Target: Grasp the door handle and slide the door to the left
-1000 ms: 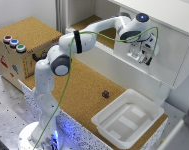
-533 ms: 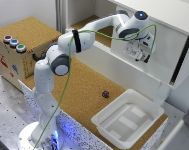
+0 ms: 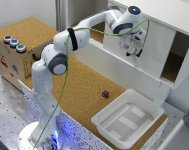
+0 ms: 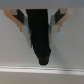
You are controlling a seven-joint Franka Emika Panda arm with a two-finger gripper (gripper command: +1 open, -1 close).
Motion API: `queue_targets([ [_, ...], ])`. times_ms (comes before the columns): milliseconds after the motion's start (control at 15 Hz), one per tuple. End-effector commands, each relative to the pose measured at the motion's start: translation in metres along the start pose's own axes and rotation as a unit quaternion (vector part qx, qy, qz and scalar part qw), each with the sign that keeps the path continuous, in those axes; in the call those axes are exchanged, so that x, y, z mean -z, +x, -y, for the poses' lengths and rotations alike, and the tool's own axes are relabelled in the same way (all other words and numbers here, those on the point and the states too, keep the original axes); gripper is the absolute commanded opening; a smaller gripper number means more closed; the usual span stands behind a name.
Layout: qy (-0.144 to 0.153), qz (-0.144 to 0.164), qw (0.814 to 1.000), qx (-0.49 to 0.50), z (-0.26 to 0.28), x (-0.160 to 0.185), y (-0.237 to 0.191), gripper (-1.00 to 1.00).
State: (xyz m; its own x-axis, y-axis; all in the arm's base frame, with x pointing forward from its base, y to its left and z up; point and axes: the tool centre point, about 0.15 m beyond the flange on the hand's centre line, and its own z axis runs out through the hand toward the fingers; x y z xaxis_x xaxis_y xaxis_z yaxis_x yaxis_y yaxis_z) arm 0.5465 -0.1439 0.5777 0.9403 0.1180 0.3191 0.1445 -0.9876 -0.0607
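One plain white door faces the gripper.

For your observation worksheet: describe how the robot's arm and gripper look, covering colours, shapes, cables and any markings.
The arm is glossy white with rounded segments, dark bands and grey joint caps. A green cable runs along it from the base. A blue light glows near the wrist. The gripper is white with small dark fingers; no readable markings.

light: bright, even, soft shadows | exterior: slightly soft | wrist: heavily blurred (close range)
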Motion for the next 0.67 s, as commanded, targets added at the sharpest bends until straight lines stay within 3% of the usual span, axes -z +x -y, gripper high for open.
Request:
queue_targets([
  [0, -0.057, 0.024, 0.998, -0.004, 0.081, -0.039, 0.025, -1.00],
  [267, -0.049, -0.005, 0.998, 0.036, 0.118, -0.041, 0.053, -1.00],
  [600, -0.049, -0.011, 0.998, 0.032, 0.181, -0.048, 0.079, -1.00],
])
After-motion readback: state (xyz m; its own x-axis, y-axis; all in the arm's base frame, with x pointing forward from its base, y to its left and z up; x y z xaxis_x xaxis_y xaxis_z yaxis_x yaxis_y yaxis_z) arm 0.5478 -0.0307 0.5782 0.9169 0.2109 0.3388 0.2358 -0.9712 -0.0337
